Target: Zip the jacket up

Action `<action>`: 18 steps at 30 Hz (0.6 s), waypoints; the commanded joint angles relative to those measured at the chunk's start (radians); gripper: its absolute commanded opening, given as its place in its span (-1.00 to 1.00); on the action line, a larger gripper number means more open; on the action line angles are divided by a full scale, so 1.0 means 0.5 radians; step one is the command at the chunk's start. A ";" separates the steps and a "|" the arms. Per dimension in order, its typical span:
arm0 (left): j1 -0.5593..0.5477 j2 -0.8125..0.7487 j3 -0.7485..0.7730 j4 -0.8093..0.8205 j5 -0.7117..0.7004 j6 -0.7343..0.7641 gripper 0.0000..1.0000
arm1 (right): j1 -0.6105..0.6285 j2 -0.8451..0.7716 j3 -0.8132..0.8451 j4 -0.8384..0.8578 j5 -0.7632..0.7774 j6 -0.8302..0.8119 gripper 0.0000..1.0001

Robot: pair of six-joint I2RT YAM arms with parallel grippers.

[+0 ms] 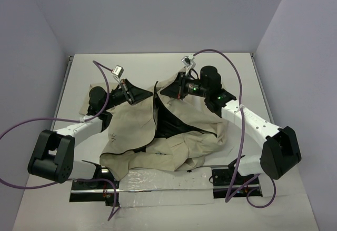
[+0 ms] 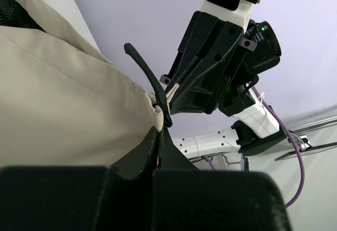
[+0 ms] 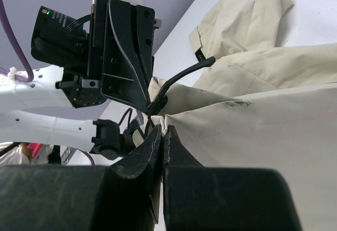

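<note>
1. the jacket (image 1: 131,131) lies crumpled in the middle of the white table (image 1: 142,65). its front is open and the black lining (image 1: 171,120) shows between the beige panels.
2. a small star-like mark (image 1: 113,134) sits on the panel nearer the left arm.
3. the left gripper (image 1: 149,98) is clenched on the jacket's far edge. in its own wrist view the fingertips (image 2: 150,144) meet on beige cloth with no gap.
4. the right gripper (image 1: 163,92) faces it nose to nose, just beside it. it is likewise clamped on a fold of that same edge, and its fingers (image 3: 179,147) are pressed together on the fabric.
5. a thin black strip (image 2: 147,73) sticks out of the cloth between the two grippers. i cannot tell whether it is a zipper pull or a loop.
</note>
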 commanded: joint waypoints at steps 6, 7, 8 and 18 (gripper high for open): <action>0.009 -0.158 -0.021 0.027 -0.006 0.122 -1.00 | -0.010 0.005 0.087 0.095 -0.016 0.046 -1.00; 0.009 -0.191 -0.019 -0.013 -0.013 0.155 -1.00 | -0.010 0.003 0.087 0.086 -0.016 0.043 -1.00; 0.009 -0.193 -0.016 -0.053 -0.019 0.180 -1.00 | -0.010 -0.003 0.087 0.085 -0.016 0.046 -1.00; 0.003 -0.323 0.052 -0.408 -0.060 0.478 -1.00 | -0.010 -0.027 0.089 0.041 -0.077 0.054 -1.00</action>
